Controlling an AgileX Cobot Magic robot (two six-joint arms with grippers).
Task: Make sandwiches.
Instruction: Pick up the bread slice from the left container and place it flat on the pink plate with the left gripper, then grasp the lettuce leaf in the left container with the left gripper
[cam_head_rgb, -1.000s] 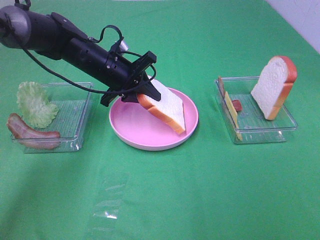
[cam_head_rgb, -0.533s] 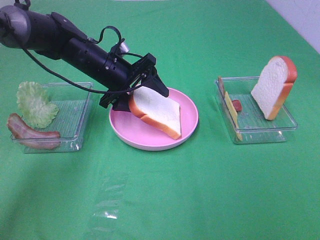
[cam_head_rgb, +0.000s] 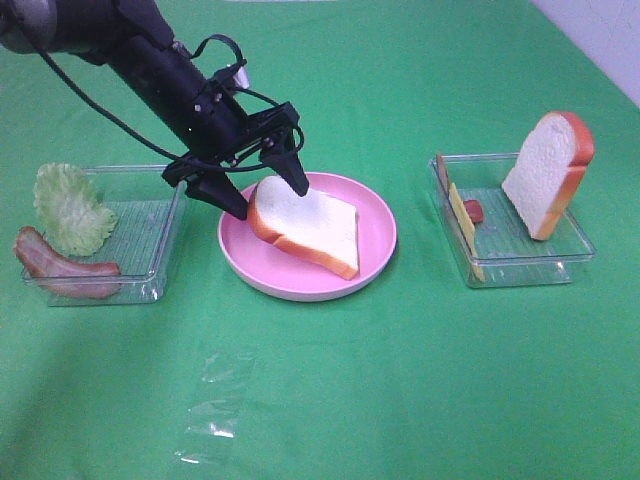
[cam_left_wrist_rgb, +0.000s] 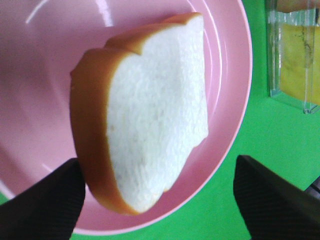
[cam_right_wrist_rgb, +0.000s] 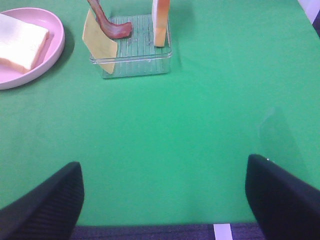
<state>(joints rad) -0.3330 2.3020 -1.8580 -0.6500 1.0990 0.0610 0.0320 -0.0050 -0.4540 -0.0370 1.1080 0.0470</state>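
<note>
The bread slice (cam_head_rgb: 305, 225) has dropped onto the pink plate (cam_head_rgb: 378, 258) – left fingers (cam_head_rgb: 213, 192) now wide, empty; right fingers (cam_right_wrist_rgb: 45, 200) wide too – slice looks light, spongy; pinch across the crust

Bright green cloth (cam_head_rgb: 400, 380) all over. The plate (cam_head_rgb: 300, 290) is soft pink. The bread slice (cam_head_rgb: 310, 222) on it is white with an orange-brown crust, the same as the other slice (cam_head_rgb: 545, 170). Lettuce (cam_head_rgb: 68, 208) pale green, bacon (cam_head_rgb: 60, 268) reddish-brown, cheese (cam_head_rgb: 466, 232) yellow, trays (cam_head_rgb: 140, 225) clear and ribbed, arm (cam_head_rgb: 170, 75) black.
</note>
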